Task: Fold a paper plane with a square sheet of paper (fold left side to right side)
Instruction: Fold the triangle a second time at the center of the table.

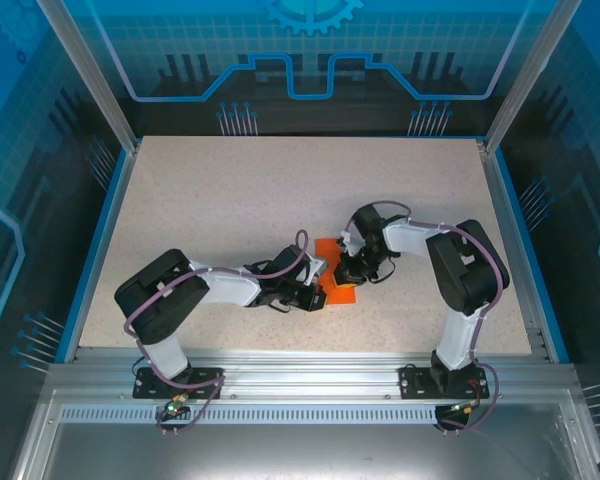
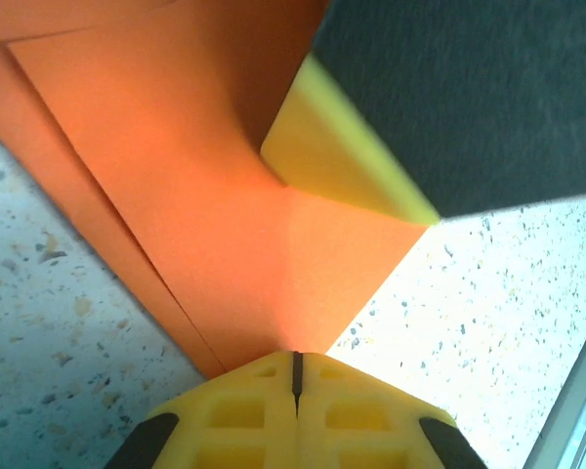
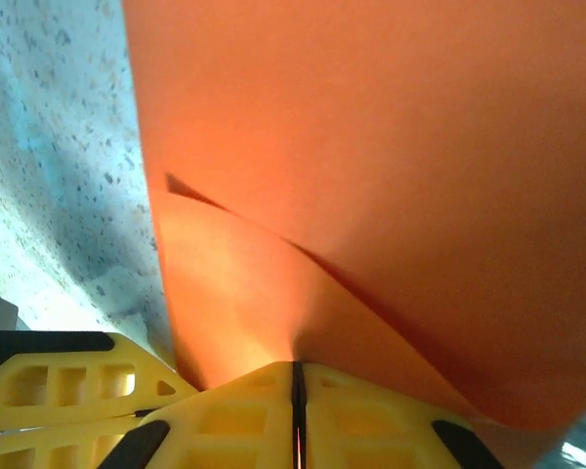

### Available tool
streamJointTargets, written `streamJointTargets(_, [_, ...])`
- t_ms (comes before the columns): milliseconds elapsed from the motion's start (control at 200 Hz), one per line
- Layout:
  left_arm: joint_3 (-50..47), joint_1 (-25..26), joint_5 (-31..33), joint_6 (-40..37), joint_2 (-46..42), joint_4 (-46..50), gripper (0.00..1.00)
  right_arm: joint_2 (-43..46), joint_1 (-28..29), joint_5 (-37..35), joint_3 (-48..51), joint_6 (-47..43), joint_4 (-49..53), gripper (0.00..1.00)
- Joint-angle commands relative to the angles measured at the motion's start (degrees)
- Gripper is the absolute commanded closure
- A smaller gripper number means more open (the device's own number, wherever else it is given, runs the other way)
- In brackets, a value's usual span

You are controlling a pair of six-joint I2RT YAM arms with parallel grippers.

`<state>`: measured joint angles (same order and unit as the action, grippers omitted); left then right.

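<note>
Speckled tabletop (image 1: 230, 200) lay under blue-lit enclosure walls, and the square sheet of paper (image 1: 327, 246) sat toward the near middle of it, mostly hidden beneath my two wrists where they met.

My left gripper (image 2: 295, 363) had its fingers pressed together with an orange corner running right up to the tips. From that close I could not be sure whether the corner sat between the pads or only just under them. The same wrist view showed a second layer of the sheet (image 2: 205, 186) lying offset beneath the first, so the paper was already partly doubled.

My right gripper (image 3: 295, 376) was closed too, and it looked to be pinching the sheet (image 3: 371, 147), because a flap rose from its tips in a smooth curl over a lower layer.

To do this fold well, I judged that the left should act only as an anchor, pressing flat and not dragging. The right should carry its flap across in a low arc and keep the curl loose until the edges lined up. Only then should the crease be pressed, working outward from the anchored end.

Paper this thin would buckle or tear under a sideways tug, so slow travel mattered. The grippers were also almost touching, with a right finger (image 2: 337, 161) crowding the left wrist view, which left very little room for either wrist to swing.
</note>
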<state>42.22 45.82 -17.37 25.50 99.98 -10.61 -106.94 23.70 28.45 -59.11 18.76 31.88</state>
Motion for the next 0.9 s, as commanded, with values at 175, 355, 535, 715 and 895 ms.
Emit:
streamJointTargets(175, [-2.3,0.2,1.8,0.0,2.1,6.5,0.97,-2.8,-6.1,-8.5,-3.5,-2.4,3.2,0.90])
streamJointTargets(355, [-2.6,0.2,1.8,0.0,1.7,6.0,0.97,-3.3,-8.0,-8.6,-4.1,-3.1,4.0,0.90])
streamJointTargets(535, [-2.0,0.2,1.5,0.0,0.4,6.3,0.93,-4.2,-7.8,-7.4,-4.1,-3.1,3.8,0.90])
streamJointTargets(715, [1.7,0.1,-0.8,-1.2,-4.0,8.8,0.84,-4.6,-7.6,-7.9,-3.6,-3.0,3.5,0.90])
streamJointTargets(895, [7.7,0.1,-5.5,-4.2,-5.6,11.4,0.83,-4.5,-7.6,-8.1,-3.7,-3.0,3.7,0.90])
